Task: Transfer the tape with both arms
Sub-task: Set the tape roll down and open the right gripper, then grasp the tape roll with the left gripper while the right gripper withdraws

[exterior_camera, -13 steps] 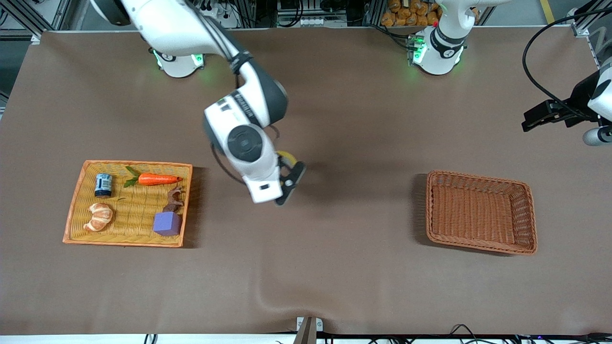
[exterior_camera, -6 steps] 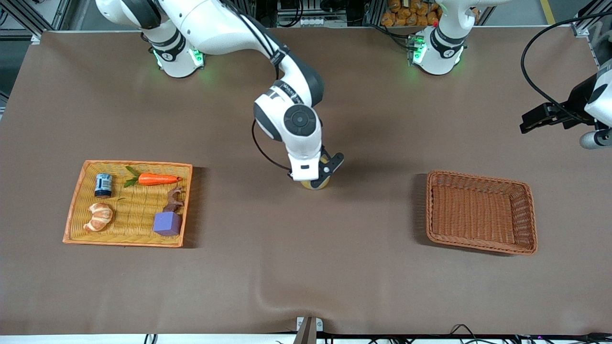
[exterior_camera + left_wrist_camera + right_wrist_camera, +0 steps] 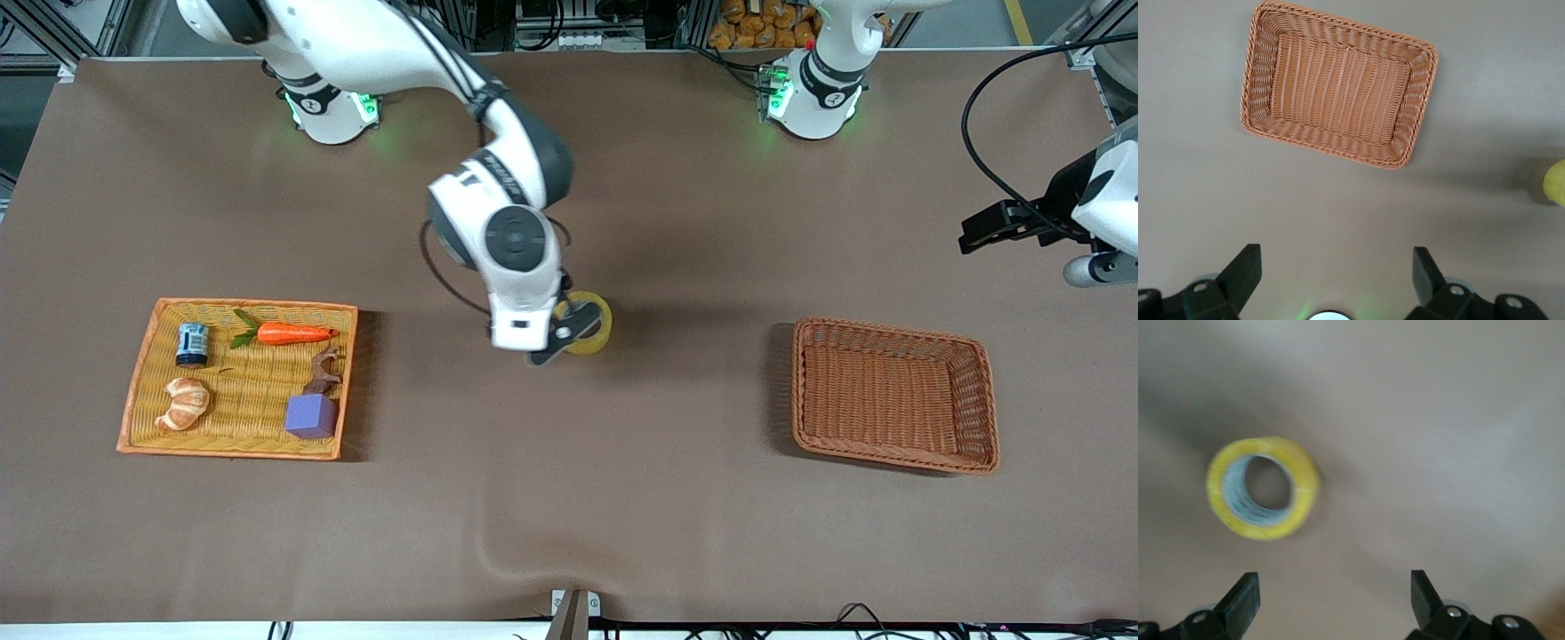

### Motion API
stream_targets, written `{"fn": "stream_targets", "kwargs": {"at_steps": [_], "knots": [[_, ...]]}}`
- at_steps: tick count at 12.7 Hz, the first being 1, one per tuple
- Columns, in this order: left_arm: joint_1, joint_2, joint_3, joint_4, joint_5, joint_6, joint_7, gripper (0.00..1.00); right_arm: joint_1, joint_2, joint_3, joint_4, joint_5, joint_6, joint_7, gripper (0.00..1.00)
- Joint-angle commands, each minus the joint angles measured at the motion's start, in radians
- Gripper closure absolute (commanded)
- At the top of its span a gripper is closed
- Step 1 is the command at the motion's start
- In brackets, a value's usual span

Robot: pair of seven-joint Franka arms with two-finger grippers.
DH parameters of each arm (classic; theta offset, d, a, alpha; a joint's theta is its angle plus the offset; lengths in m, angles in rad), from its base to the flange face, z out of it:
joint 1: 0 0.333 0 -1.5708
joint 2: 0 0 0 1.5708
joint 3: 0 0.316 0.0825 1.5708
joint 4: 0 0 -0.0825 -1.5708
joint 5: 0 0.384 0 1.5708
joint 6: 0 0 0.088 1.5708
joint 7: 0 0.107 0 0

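The tape [image 3: 597, 331], a yellowish ring with a grey-white core, lies flat on the brown table mid-way between the tray and the basket. My right gripper [image 3: 558, 342] hangs just over its edge on the tray side, open and empty. In the right wrist view the tape [image 3: 1305, 487] lies free on the cloth, ahead of the open right gripper [image 3: 1331, 593]. My left gripper [image 3: 978, 229] is open and empty, high over the left arm's end of the table. In the left wrist view the left gripper [image 3: 1335, 267] is spread wide and the tape [image 3: 1555, 183] shows at the edge.
An empty brown wicker basket [image 3: 893, 396] sits toward the left arm's end and shows in the left wrist view [image 3: 1338, 93]. An orange tray [image 3: 133, 391] toward the right arm's end holds a can [image 3: 192, 344], a carrot [image 3: 293, 334], a croissant [image 3: 183, 403], a toy horse [image 3: 324, 372] and a purple cube [image 3: 311, 415].
My right arm carried the tape toward the table's middle, let go of it on the table, and drew back a little toward the tray. The left gripper shifted slightly.
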Motion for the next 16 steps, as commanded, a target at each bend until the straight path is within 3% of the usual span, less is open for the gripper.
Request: {"fn": "stream_targets", "kwargs": {"at_steps": [1, 5, 7, 9, 16], "knots": [[-0.032, 0.067, -0.023, 0.015, 0.022, -0.009, 0.002, 0.0, -0.138, -0.198, 0.017, -0.177, -0.002, -0.011, -0.105, 0.0], [-0.193, 0.186, -0.042, 0.033, 0.011, 0.039, -0.053, 0.0, -0.223, -0.27, 0.017, -0.185, -0.003, -0.184, -0.211, 0.0], [-0.263, 0.255, -0.043, 0.038, -0.004, 0.127, -0.135, 0.0, -0.244, -0.272, 0.019, -0.192, 0.007, -0.268, -0.241, 0.0], [-0.352, 0.312, -0.043, 0.038, -0.008, 0.206, -0.206, 0.0, -0.272, -0.333, 0.016, -0.195, 0.007, -0.343, -0.23, 0.0], [-0.581, 0.544, -0.043, 0.038, -0.009, 0.513, -0.513, 0.0, -0.433, -0.348, 0.019, -0.189, 0.007, -0.327, -0.245, 0.0]]}}
